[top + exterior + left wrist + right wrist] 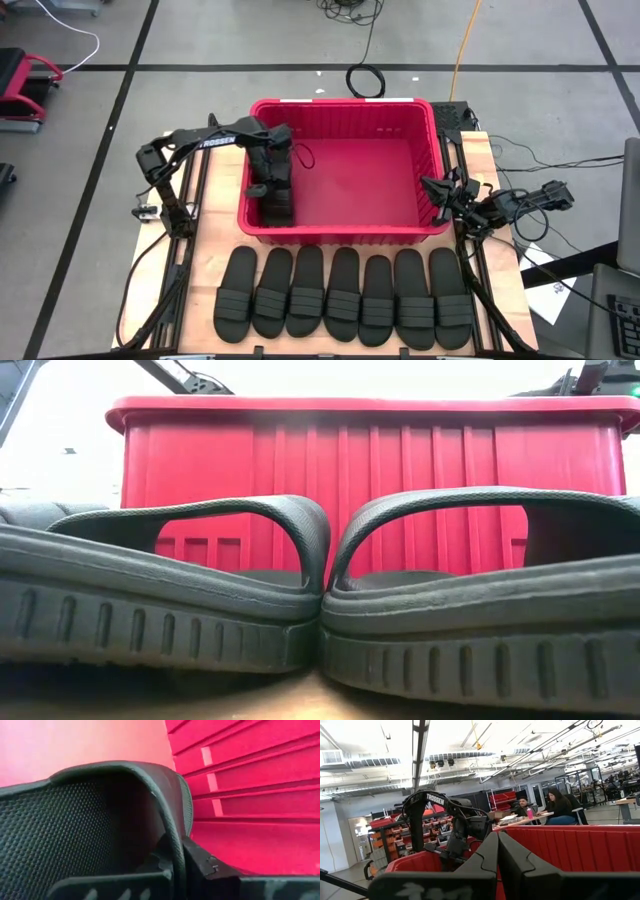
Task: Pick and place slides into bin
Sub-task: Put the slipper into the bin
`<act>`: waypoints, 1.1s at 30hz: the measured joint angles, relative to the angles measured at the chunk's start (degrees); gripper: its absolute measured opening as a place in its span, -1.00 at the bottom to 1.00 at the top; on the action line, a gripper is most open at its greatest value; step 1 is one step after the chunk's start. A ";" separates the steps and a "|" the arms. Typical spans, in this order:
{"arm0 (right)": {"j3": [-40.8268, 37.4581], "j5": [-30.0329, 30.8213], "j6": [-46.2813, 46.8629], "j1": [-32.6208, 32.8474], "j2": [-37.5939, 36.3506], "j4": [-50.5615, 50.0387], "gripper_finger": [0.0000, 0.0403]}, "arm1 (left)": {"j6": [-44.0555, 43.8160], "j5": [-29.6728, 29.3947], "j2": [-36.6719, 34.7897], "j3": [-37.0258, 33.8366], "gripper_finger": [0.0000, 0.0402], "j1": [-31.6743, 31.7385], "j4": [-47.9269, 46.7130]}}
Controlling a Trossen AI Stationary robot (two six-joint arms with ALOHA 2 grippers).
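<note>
The red bin (340,112) stands at the table's middle. My left gripper (271,186) reaches down into the bin's near left corner and is shut on one black slide (279,208), which fills the left wrist view (75,830). Seven more slides (345,295) lie side by side in a row on the table in front of the bin; two of them fill the low view (200,600). My right gripper (433,188) is shut and empty, over the bin's right rim; it also shows in the right wrist view (497,851). My left gripper (177,859) pinches the slide's raised edge (172,832) between its two fingers, one on the dotted footbed side and one on the outer side. The fingers come from above, pointing down into the bin. Whether the slide's lower end rests on the bin's floor, I cannot tell.
The bin's floor (360,185) is bare red to the right of the held slide. Cables (365,80) lie on the floor beyond the table. People sit at a table in the room behind (555,805).
</note>
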 joint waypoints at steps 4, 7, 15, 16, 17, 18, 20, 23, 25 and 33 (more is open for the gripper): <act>0.00 -0.03 0.13 0.02 0.02 -0.03 -1.00 | -4.04 -4.11 1.06 2.27 -0.96 -0.25 1.24; 0.01 -0.12 0.03 0.02 0.02 -0.07 -1.00 | -6.15 -5.61 -0.02 6.10 -0.98 -0.91 -1.15; 0.01 -0.20 -0.13 0.02 0.02 -0.38 -1.00 | -6.18 -1.80 5.03 14.67 -0.98 -3.17 -13.55; 0.01 -0.22 -0.19 0.02 0.02 -0.42 -1.00 | -6.41 -1.19 6.12 14.84 -0.99 -3.44 -13.90; 0.01 -0.22 -0.16 0.02 0.02 -0.42 -1.00 | -6.88 -0.52 7.10 15.19 -0.99 -3.74 -13.59; 0.01 -0.22 -0.13 0.01 0.02 -0.42 -1.00 | -7.28 0.29 7.96 15.86 -0.99 -4.04 -13.09; 0.01 -0.24 -0.13 0.01 0.02 -0.41 -1.00 | -7.59 1.85 9.84 17.05 -0.99 -4.60 -13.41; 0.01 -0.24 -0.11 0.02 0.02 -0.42 -1.00 | -7.91 2.58 13.28 17.44 -0.99 -4.54 -13.81; 0.01 -0.24 -0.11 0.02 0.02 -0.42 -1.00 | -7.61 2.50 14.69 17.72 -0.99 -4.30 -13.53; 0.00 -0.36 -0.06 0.01 0.02 -0.39 -1.00 | -5.76 -0.91 15.74 17.72 -0.99 -3.58 -12.58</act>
